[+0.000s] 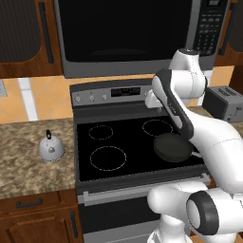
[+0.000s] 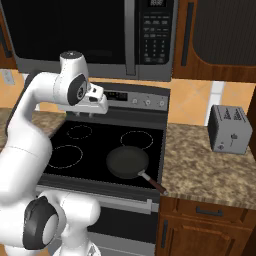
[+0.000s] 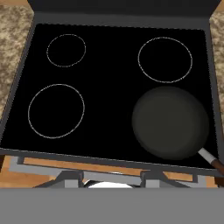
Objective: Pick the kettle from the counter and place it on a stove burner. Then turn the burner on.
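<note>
The small silvery-grey kettle (image 1: pixel 51 147) with its black handle stands upright on the speckled granite counter (image 1: pixel 26 176), left of the stove. My gripper (image 1: pixel 154 104) (image 2: pixel 92 107) hangs high over the front edge of the black cooktop, well to the right of the kettle and far from it. In the hand view its fingertips (image 3: pixel 69 177) stand apart with nothing between them, so my gripper (image 3: pixel 111 180) is open. The stove burner, the widest white ring (image 1: pixel 108 158) (image 2: pixel 64 156) (image 3: pixel 56 111), lies bare at the front left of the glass.
A black frying pan (image 1: pixel 172 147) (image 2: pixel 128 162) (image 3: pixel 170 123) covers the front right burner, handle pointing toward the front right. A toaster (image 1: pixel 223 102) (image 2: pixel 229 129) sits on the right counter. Knobs line the stove's back panel (image 1: pixel 108 94) (image 2: pixel 145 101). A microwave (image 1: pixel 128 33) hangs overhead.
</note>
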